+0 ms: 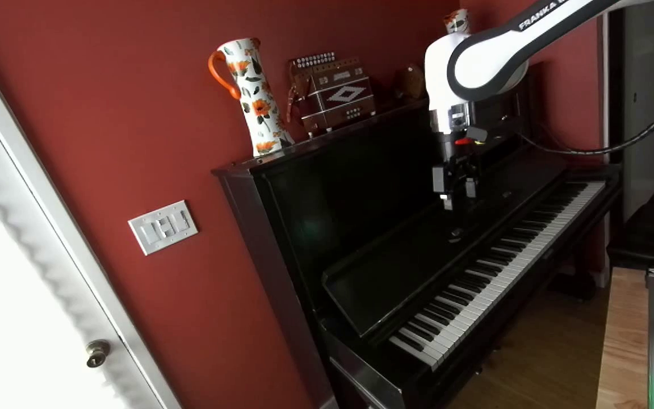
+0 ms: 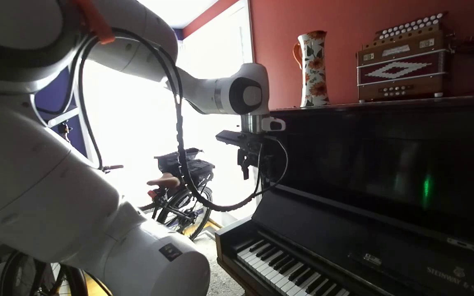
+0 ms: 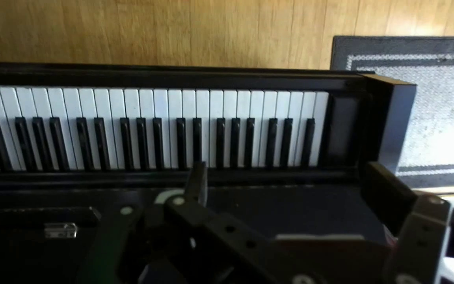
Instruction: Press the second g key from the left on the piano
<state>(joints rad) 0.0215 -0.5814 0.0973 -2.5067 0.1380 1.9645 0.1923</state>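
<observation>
End effector (image 3: pixel 284 175), jaws apart, above piano (image 1: pixel 395 278); lettering (image 2: pixel 459 281), seemingly Steinway, solely in an exterior view.

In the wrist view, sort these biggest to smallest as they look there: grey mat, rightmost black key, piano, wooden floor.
Piano
Wooden floor
Grey mat, cut off at the picture's edge
Rightmost black key

Wood-plank floor (image 3: pixel 152 31), 1 gray, dark-bordered mat (image 3: pixel 436 118) on it, partly hidden by the piano (image 3: pixel 160 134)

Gripper (image 2: pixel 256 176) near the black piano (image 2: pixel 360 164), floral jug (image 2: pixel 315 70) and accordion (image 2: pixel 401 70) on top, bicycle (image 2: pixel 185 217) in the background.
</observation>
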